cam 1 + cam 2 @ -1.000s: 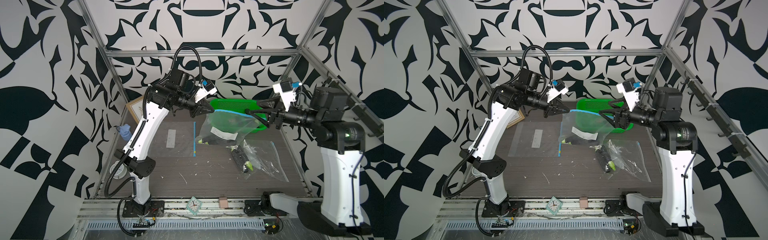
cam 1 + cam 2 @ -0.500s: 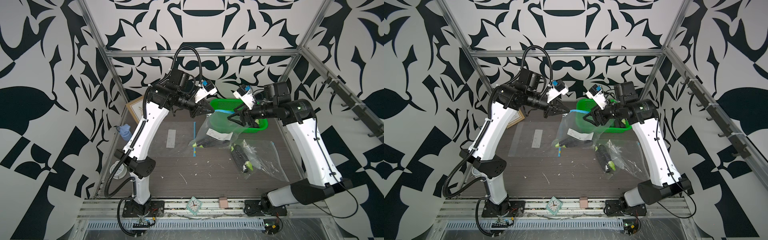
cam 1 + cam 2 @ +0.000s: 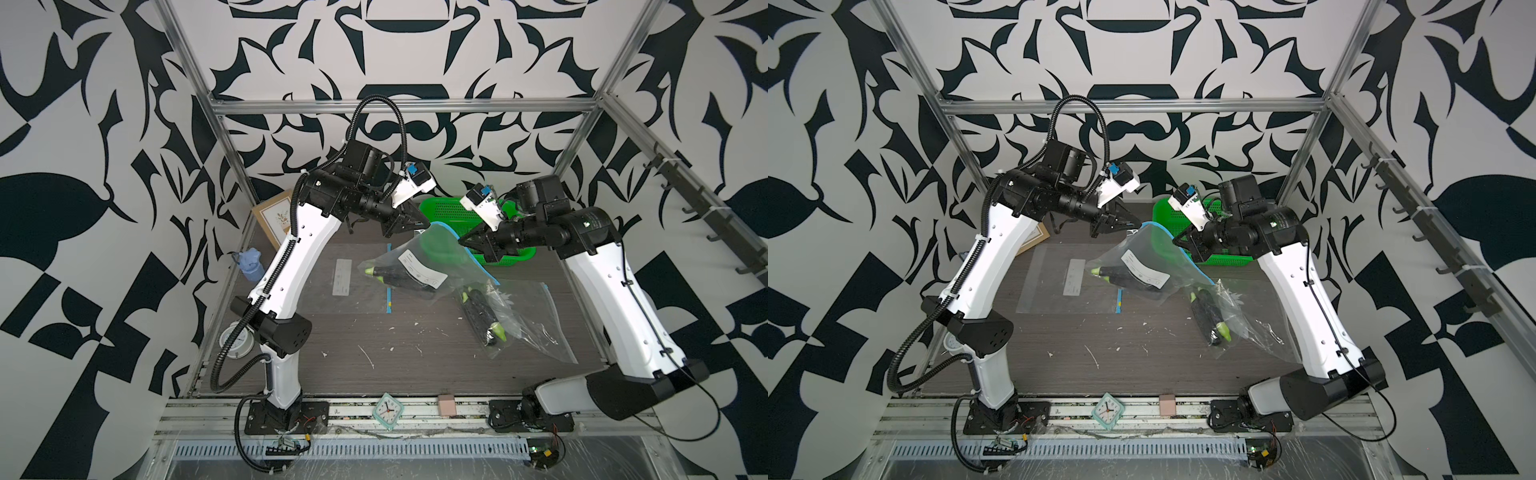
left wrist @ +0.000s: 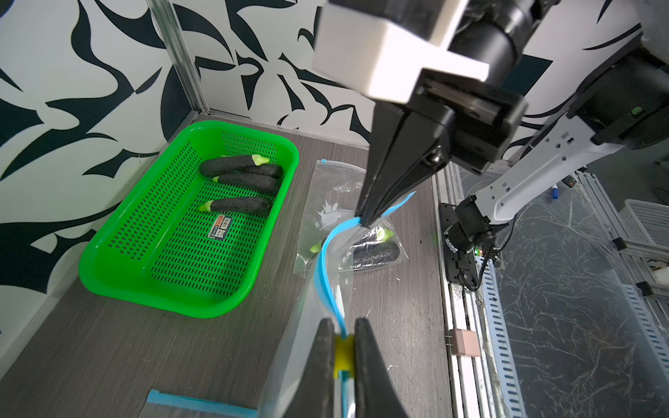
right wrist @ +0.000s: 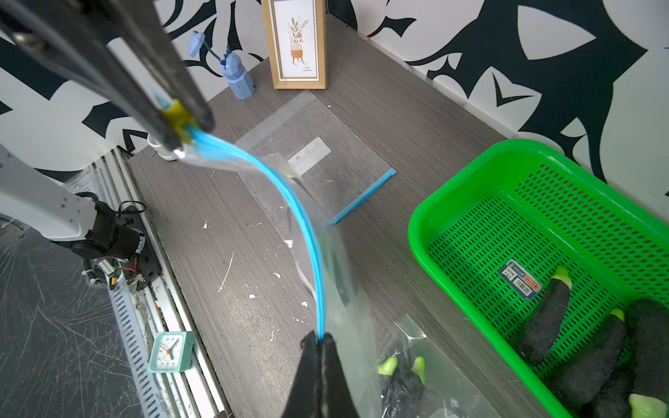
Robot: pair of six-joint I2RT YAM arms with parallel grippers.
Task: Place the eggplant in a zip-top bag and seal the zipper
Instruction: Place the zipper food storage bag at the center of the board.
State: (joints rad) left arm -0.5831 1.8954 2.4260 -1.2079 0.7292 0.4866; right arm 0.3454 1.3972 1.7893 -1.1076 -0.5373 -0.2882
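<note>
A clear zip-top bag (image 3: 432, 259) with a blue zipper (image 5: 307, 224) hangs above the table between both arms. Inside its lower end lies a dark eggplant (image 3: 397, 277) with a green tip, also visible in a top view (image 3: 1125, 275). My left gripper (image 4: 343, 325) is shut on the yellow slider (image 4: 344, 353) at one end of the zipper. My right gripper (image 5: 318, 336) is shut on the blue zipper strip further along, and its jaws meet with no gap. In both top views the grippers (image 3: 424, 224) (image 3: 461, 240) face each other over the bag's mouth.
A green basket (image 4: 108, 260) holding eggplants stands at the back right. A second clear bag (image 3: 511, 324) with eggplants lies right of centre, and an empty flat bag (image 3: 345, 274) lies to the left. A picture frame (image 3: 274, 216) and a blue bottle (image 3: 250, 266) stand by the left wall.
My right arm swung in from the far right to the bag and its gripper closed on the zipper strip. The bag's mouth narrowed. My left gripper kept its hold.
</note>
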